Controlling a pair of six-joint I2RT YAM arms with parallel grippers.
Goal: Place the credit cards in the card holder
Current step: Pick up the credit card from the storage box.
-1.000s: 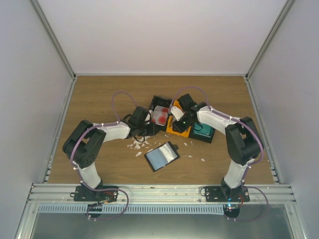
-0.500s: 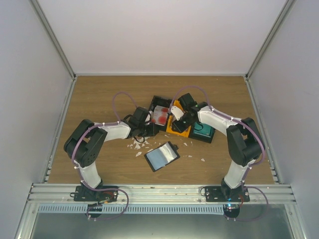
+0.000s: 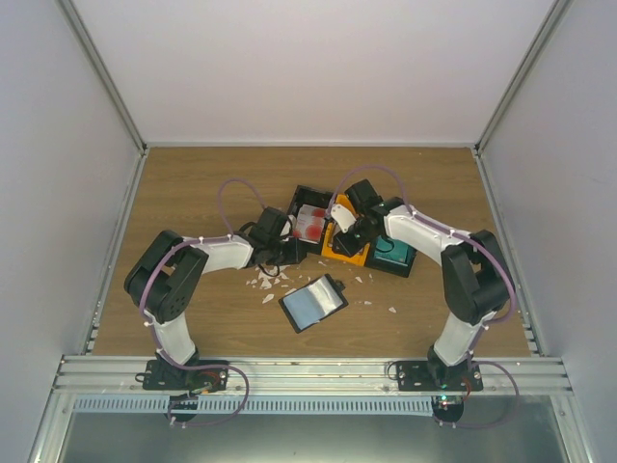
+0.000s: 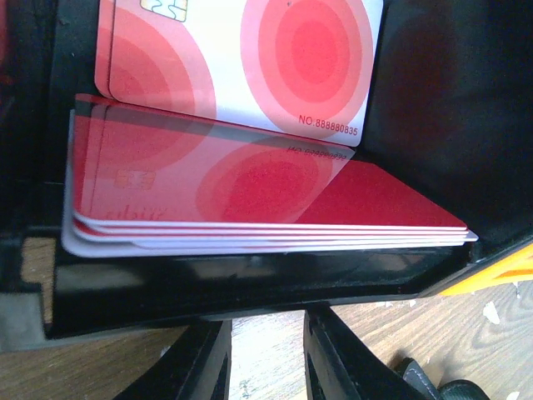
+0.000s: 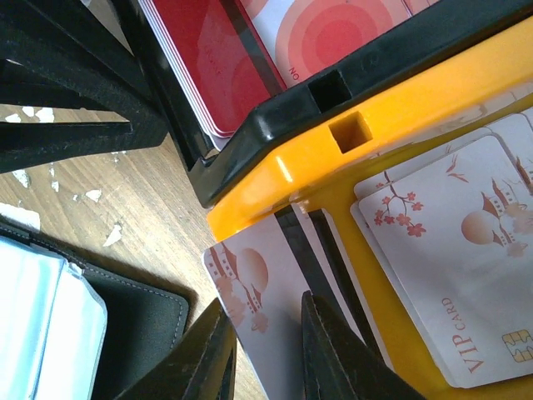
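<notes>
The card holder lies open on the table, black with a pale grey-blue inside; it also shows in the right wrist view. Red-and-white credit cards are stacked in a black bin. My left gripper is at that bin's near wall, jaws slightly apart and empty, tips hidden by the rim. My right gripper hovers at the orange bin's rim. Its jaws are slightly apart over a pale pinkish-grey card that juts over the rim. More pale cards lie in that bin.
Three bins stand in a row behind the holder: black, orange, and a black one with teal cards. Small white scraps litter the wood near the left gripper. White walls enclose the table.
The right arm has shifted very slightly to the right. The left arm, the bins and the card holder have not moved.
</notes>
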